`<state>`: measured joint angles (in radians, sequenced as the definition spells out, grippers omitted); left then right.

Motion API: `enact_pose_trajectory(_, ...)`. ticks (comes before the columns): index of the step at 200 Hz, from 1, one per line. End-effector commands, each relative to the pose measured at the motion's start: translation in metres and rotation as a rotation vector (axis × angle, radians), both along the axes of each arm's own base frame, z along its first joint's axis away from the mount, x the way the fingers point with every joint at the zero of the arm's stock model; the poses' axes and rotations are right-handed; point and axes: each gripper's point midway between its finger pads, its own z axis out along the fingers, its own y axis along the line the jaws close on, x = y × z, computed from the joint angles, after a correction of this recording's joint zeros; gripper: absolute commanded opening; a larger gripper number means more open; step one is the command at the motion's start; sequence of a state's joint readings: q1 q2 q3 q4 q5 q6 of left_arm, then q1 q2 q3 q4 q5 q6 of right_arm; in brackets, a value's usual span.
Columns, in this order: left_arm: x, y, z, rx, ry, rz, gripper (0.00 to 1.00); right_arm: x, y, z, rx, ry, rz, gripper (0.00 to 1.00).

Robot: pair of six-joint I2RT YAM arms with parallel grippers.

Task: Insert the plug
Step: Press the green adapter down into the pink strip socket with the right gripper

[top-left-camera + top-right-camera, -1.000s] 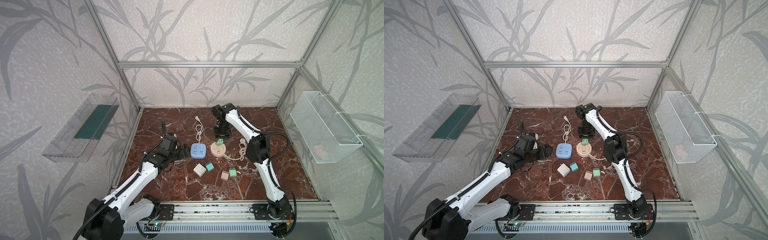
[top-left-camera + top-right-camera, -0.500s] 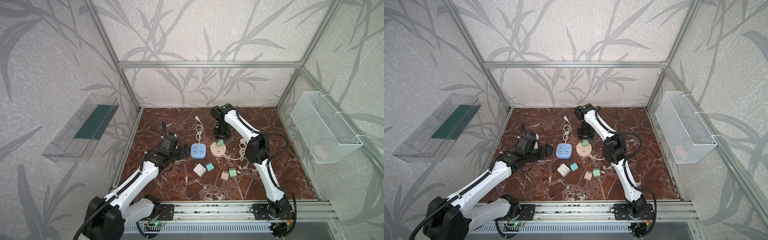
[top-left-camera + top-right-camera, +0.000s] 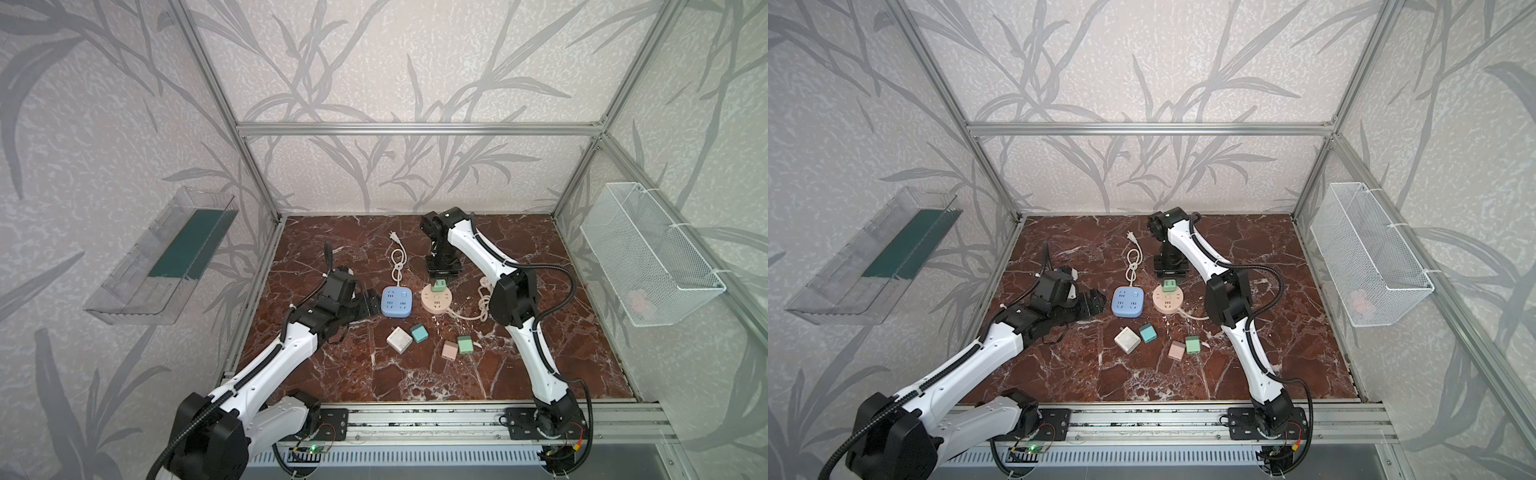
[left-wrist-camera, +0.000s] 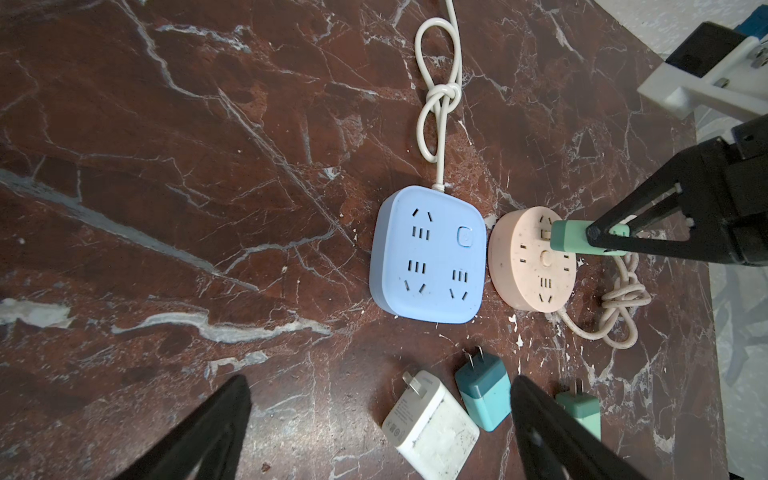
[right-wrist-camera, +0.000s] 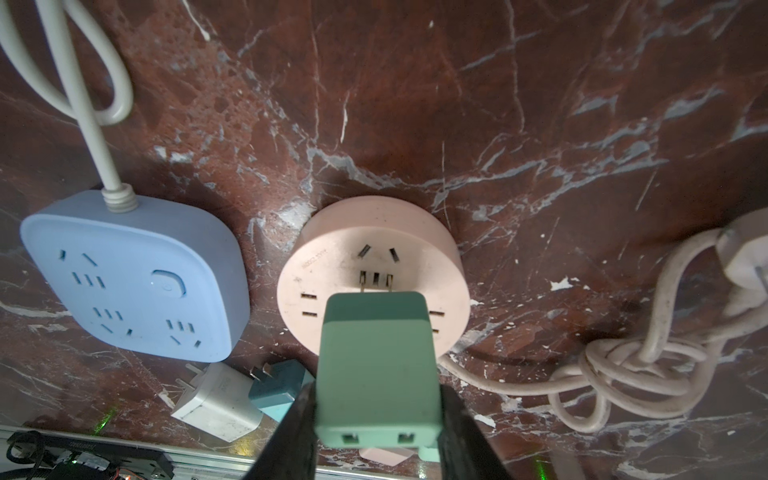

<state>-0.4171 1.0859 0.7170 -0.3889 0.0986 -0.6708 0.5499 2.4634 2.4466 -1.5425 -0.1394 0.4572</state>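
R gripper (image 5: 376,411) clamped on green plug (image 5: 376,365); plug stands over pink round socket (image 5: 332,266) at its 12 o'clock edge in both top views, prong tips at a slot pair, metal partly showing. L gripper (image 4: 379,380) jaws wide apart, at 9 o'clock of blue strip (image 4: 428,257); white charger (image 4: 430,419) at strip's 6 o'clock.

walls (image 3: 374,62): leaf-patterned | floor (image 3: 540,353): red-brown marble | frame (image 3: 415,129): aluminium bars

The tabletop (image 4: 166,166) looked like polished red-brown marble, glossy and white-veined. The blue strip (image 4: 428,257), pink socket (image 4: 528,274) and green plug (image 5: 378,374) were smooth matt plastic; the white charger (image 4: 432,424) was scuffed. The basket (image 3: 665,266) at far right was white wire mesh.
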Motion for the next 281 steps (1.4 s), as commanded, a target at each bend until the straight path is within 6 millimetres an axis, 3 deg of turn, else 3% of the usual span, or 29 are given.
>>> enact_pose_trajectory(1,-0.002,0.004,-0.004,0.017,0.005,0.006,0.95,-0.002,0.001,-0.008,-0.022,0.026,0.001,0.00)
enact_pose_trajectory(84,-0.003,0.004,-0.006,0.018,0.005,0.006,0.96,0.004,0.002,-0.020,-0.030,0.041,-0.013,0.00)
enact_pose_trajectory(188,0.001,-0.006,-0.015,-0.010,0.026,-0.024,0.96,0.005,-0.010,-0.076,-0.155,0.112,-0.023,0.00)
enact_pose_trajectory(218,0.002,-0.006,-0.016,-0.007,0.028,-0.026,0.95,0.001,-0.014,-0.066,-0.228,0.064,0.002,0.00)
enact_pose_trajectory(281,0.000,-0.004,-0.021,0.006,0.039,-0.021,0.95,-0.006,-0.015,-0.033,-0.216,-0.020,-0.009,0.00)
